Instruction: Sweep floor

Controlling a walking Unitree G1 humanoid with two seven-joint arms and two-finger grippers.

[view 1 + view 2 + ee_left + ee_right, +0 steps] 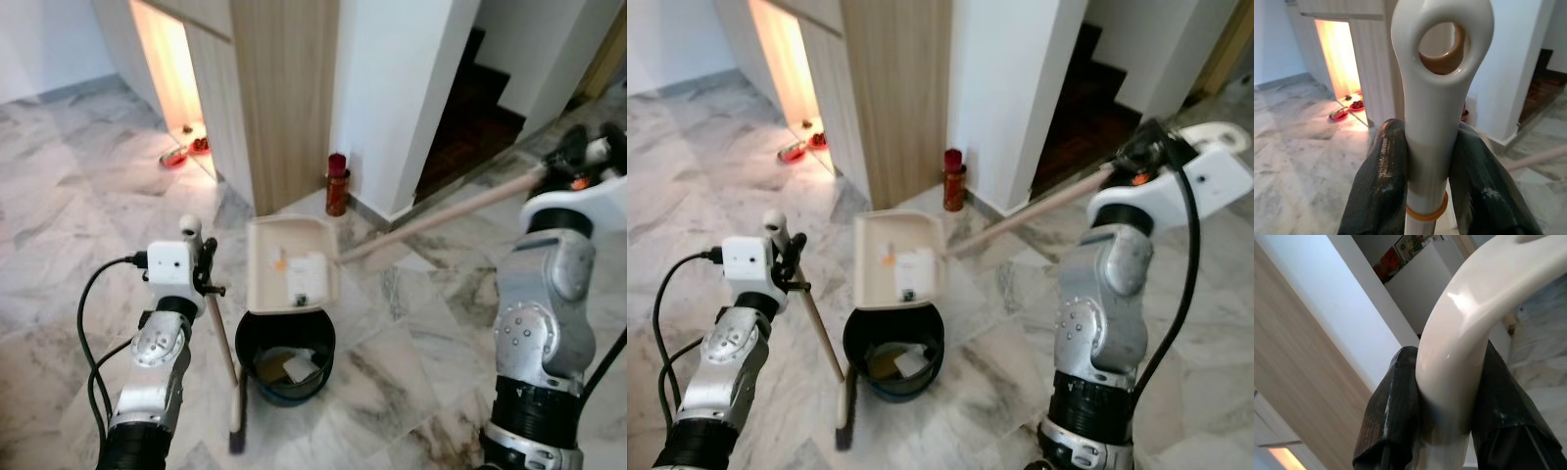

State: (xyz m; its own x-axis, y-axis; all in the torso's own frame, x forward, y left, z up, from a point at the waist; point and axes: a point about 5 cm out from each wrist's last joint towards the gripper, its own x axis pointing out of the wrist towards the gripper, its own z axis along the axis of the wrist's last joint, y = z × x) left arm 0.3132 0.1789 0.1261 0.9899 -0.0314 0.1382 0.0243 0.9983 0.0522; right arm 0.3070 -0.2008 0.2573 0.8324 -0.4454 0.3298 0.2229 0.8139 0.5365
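Note:
A cream dustpan (291, 265) on a long wooden handle (441, 217) hangs tipped over a black bin (284, 358); bits of paper and small scraps lie on the pan and inside the bin. My right gripper (573, 157), raised at the right, is shut on the handle's white end (1469, 328). My left gripper (203, 262) is shut on the broom's white looped handle top (1437, 98). The broom stick (224, 343) slants down to its dark head (237, 419) on the floor, just left of the bin.
Marble tiles (78, 225) cover the floor. A wooden cabinet (284, 98) and a white wall (392, 98) stand behind the bin, with a red bottle (337, 184) at their foot. Red dishes (181, 153) lie by a lit niche. A dark stairway (470, 108) opens at the back right.

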